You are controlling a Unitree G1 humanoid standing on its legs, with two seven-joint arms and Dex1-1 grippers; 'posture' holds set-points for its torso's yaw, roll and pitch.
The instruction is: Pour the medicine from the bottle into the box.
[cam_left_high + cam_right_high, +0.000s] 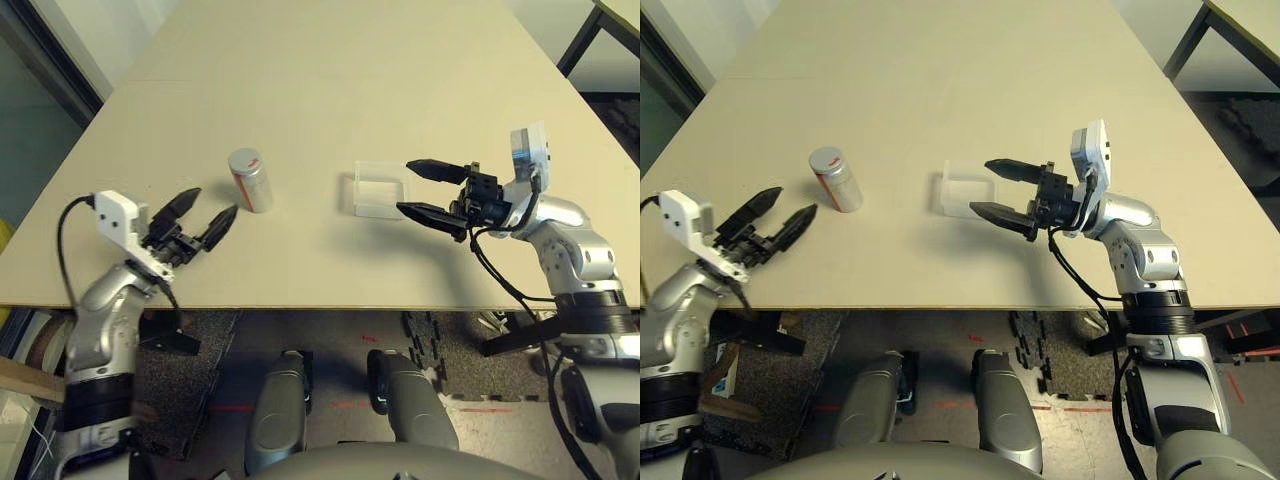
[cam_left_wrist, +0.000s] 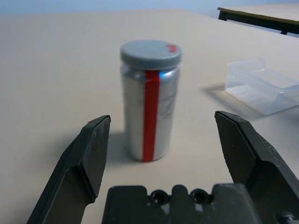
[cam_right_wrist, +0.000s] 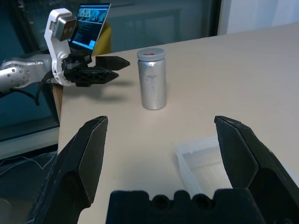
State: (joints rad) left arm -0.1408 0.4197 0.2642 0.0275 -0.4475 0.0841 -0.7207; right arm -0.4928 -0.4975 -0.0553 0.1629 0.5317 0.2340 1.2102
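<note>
1. The left gripper (image 1: pixel 198 220) hangs low over the near left part of the table (image 1: pixel 330 80), its two black fingers spread wide and holding nothing, aimed toward the bottle (image 1: pixel 250 180).
2. The left wrist view looks straight between those fingers (image 2: pixel 79 163) at the bottle, which stands upright just ahead of the tips and apart from them. This view shows a red stripe running down the bottle's side and a grey cap (image 2: pixel 150 53) with a small red mark seated on its mouth; from the head views only the red mark on the cap and a hint of red on the side can be made out.
3. The right gripper (image 1: pixel 420 188) reaches in from the right, fingers also spread wide and empty, its tips over the right edge of the box (image 1: pixel 378 188).
4. The box lies flat on the table, right of the bottle and well apart from it. From above it reads as a pale clear square; the left wrist view shows its raised clear walls from the side.
5. The right wrist view shows the box below its fingers, the bottle beyond it, and past that the left gripper pointing at the bottle.
6. The medicine cannot be seen; the bottle is capped.
</note>
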